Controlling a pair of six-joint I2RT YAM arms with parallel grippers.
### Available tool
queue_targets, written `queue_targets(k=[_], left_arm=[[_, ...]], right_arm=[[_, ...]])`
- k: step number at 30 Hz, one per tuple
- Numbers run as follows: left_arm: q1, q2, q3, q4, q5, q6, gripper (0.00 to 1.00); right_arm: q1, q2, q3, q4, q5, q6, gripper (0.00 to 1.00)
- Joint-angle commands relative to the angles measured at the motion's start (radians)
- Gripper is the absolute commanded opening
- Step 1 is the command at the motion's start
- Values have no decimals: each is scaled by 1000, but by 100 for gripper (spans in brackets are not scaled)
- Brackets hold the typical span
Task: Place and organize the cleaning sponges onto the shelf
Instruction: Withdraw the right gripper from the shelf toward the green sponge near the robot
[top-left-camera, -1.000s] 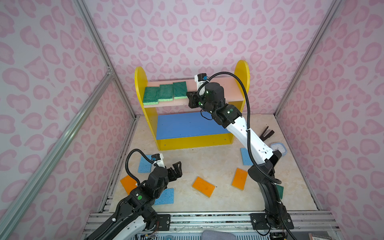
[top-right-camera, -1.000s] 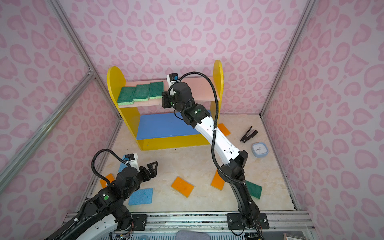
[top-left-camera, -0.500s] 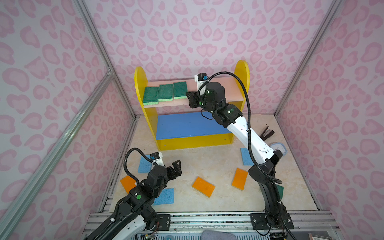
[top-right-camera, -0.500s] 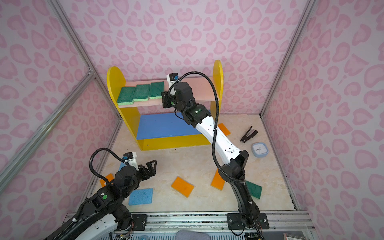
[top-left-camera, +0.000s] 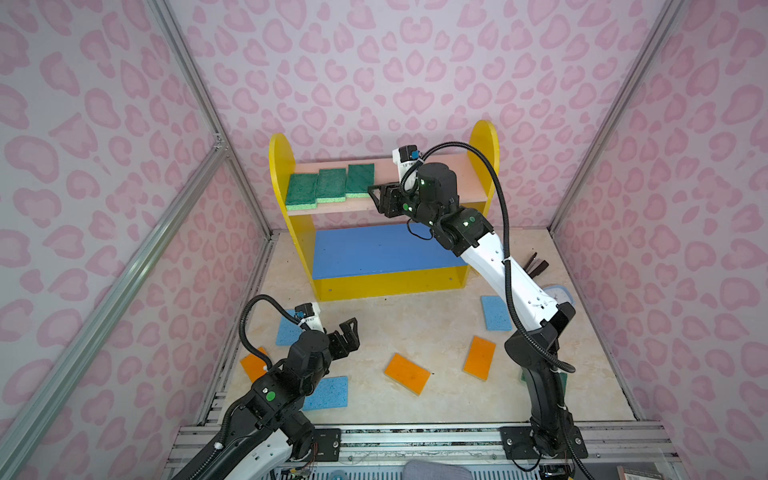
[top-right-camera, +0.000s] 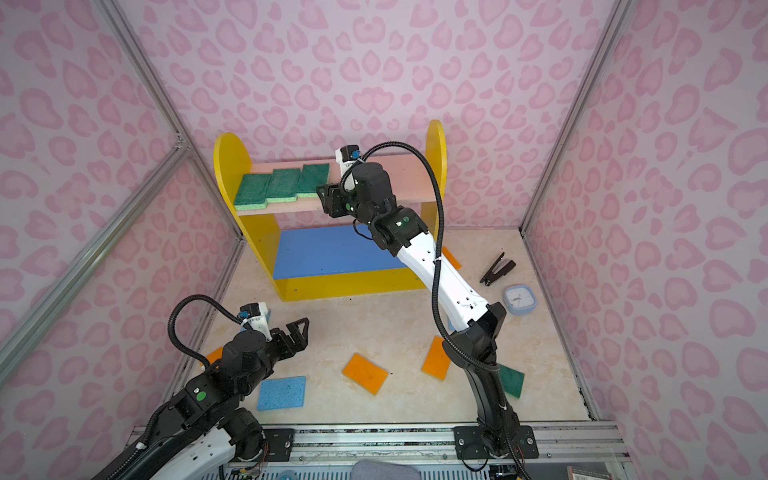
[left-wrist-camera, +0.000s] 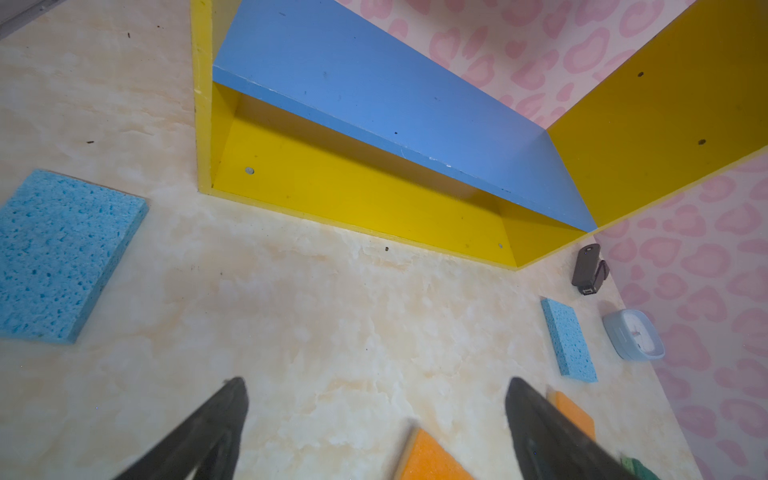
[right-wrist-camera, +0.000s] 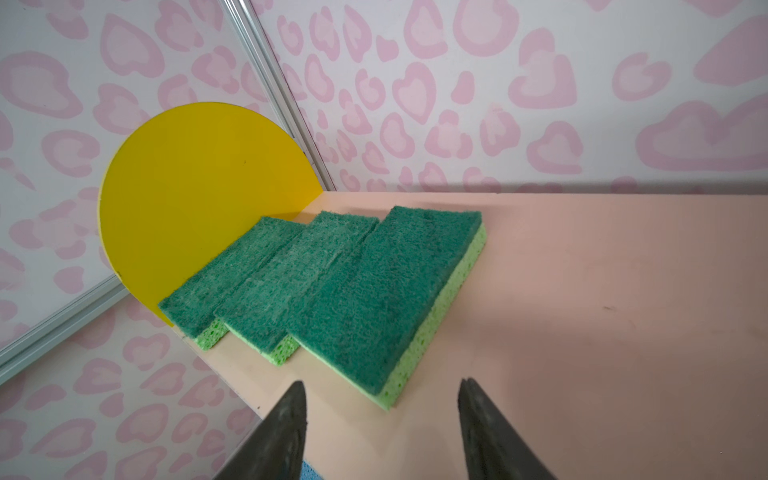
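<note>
Right pincer (right-wrist-camera: 381, 384), released and empty, hovers at the pink board (right-wrist-camera: 582, 291)'s front edge; retreating could snag the nearest green sponge (right-wrist-camera: 386, 291) off. Left pincer (left-wrist-camera: 375, 380) released, empty

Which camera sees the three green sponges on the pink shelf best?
The right wrist view: the three green sponges fill it close up, in a row on the pink upper board. Both top views show them small, from above. The left wrist view misses them.
</note>
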Motion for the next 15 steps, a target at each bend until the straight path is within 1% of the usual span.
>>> queue_targets(k=[1,5,10,12,15], left_arm=[[21,0,31,-52,18,0,98],[25,43,64,-53,53,14,98],[14,132,95,5,117,34,98],[-17,164,98,37,91,30,98],[-94,235,114,81,28,32,98]], right_arm=[[1,-45,-37,-2,-10,-26,62],[0,-155,-153,43,-21,-37,62],[-25,-336,-366,92,-27,-30,62],[-38,-412,-452,103,-23,-22,61],[-63,-535,-589,94,5,-15,61]])
